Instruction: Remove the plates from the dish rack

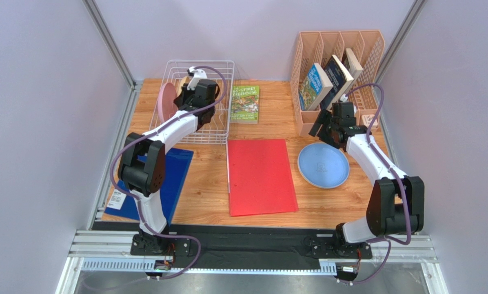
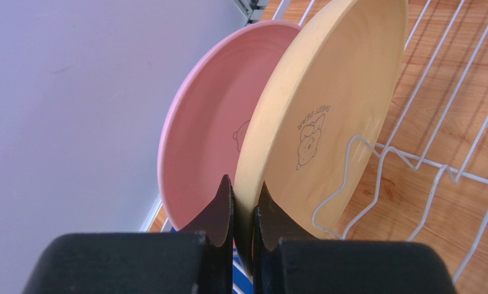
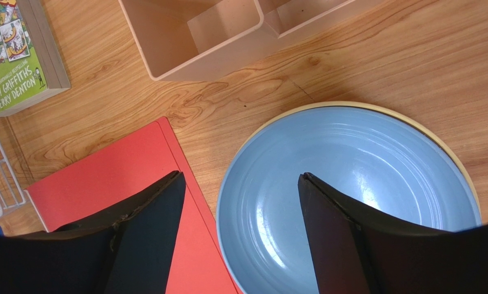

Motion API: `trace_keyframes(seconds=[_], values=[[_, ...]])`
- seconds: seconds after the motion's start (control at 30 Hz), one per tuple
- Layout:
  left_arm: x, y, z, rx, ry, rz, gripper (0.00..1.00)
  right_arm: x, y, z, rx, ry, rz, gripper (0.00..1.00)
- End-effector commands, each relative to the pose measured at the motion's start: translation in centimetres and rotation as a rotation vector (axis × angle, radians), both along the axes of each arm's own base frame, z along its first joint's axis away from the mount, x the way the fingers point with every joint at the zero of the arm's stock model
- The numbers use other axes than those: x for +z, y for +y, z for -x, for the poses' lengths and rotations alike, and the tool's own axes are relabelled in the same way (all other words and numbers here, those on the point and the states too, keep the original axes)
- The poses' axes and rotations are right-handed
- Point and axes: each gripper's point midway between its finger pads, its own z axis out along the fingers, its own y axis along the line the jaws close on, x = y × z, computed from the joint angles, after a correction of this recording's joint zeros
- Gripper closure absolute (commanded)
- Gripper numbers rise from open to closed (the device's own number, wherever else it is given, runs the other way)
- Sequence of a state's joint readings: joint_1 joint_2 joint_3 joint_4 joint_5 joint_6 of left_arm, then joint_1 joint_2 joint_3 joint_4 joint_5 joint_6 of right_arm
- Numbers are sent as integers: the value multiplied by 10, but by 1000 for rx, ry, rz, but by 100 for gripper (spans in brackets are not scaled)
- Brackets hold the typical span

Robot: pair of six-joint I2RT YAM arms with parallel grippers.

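Inside wire rack (image 1: 223, 116) | left end effector (image 2: 245, 184) clamps yellow plate (image 2: 326, 110) | right end effector (image 3: 240, 176) wide

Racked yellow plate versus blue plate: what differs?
The yellow plate stands on edge in the dish rack; the blue plate lies flat outside it. The left gripper is shut on the yellow plate; the open right gripper hovers over the blue plate. Both are round.
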State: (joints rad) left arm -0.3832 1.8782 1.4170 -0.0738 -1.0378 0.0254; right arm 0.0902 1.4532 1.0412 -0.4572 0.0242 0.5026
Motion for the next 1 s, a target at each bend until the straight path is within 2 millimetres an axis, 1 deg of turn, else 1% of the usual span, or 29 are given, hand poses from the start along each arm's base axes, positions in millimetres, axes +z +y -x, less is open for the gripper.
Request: trace_keyframes(seconds=[0.0, 0.03, 0.1, 0.13, 0.17, 0.23, 0.3, 0.33, 0.37, 0.4, 0.43, 0.47, 0.5, 0.53, 0.57, 0.6, 0.67, 0.7, 0.77, 0.8, 0.83, 0.93, 0.97], values=[[61, 19, 7, 91, -110, -28, 100, 26, 4, -16, 21, -85, -2, 27], [70, 19, 9, 91, -121, -28, 100, 26, 3, -16, 21, -85, -3, 27], [81, 19, 13, 88, -125, -35, 100, 27, 4, -16, 22, -87, -2, 27], [90, 20, 15, 87, -139, -32, 100, 29, 4, -16, 23, -93, -1, 27], [95, 19, 17, 85, -144, -28, 100, 30, 10, -15, 49, -91, -22, 27], [106, 19, 23, 79, -159, -26, 100, 30, 10, -15, 50, -92, -26, 27], [112, 17, 27, 70, -159, -21, 100, 31, 13, -14, 61, -90, -23, 27], [120, 16, 29, 59, -172, -10, 100, 34, 14, -13, 69, -99, -19, 27], [123, 11, 30, 36, -171, 0, 100, 37, 18, -12, 87, -110, -23, 27], [119, 7, 32, 11, -154, 28, 100, 43, 24, -11, 122, -131, -25, 26], [125, -9, 26, -87, -154, 99, 100, 49, 30, -11, 153, -154, -39, 26], [115, -19, 30, -142, -89, 138, 100, 54, 42, -10, 207, -184, -80, 26], [111, -44, 25, -253, -81, 248, 100, 61, 49, -9, 232, -210, -101, 26], [112, -60, 25, -318, -72, 303, 100, 61, 54, -7, 257, -221, -117, 26], [107, -78, 28, -381, -49, 354, 100, 68, 65, -7, 299, -247, -147, 26], [101, -108, 30, -489, -27, 470, 100, 69, 70, -7, 310, -250, -159, 26], [96, -141, 33, -610, -3, 590, 100, 71, 78, -7, 335, -261, -194, 26], [89, -167, 40, -700, 33, 706, 100, 72, 82, -8, 342, -262, -211, 26], [85, -190, 45, -777, 53, 796, 100, 75, 89, -9, 363, -283, -237, 26], [78, -200, 49, -813, 80, 831, 100, 75, 92, -11, 374, -288, -248, 26], [79, -209, 50, -830, 73, 869, 100, 80, 97, -12, 385, -301, -270, 26], [73, -225, 60, -878, 107, 961, 100, 88, 107, -16, 420, -334, -306, 26], [78, -230, 60, -906, 88, 983, 100, 90, 109, -16, 428, -339, -313, 26]])
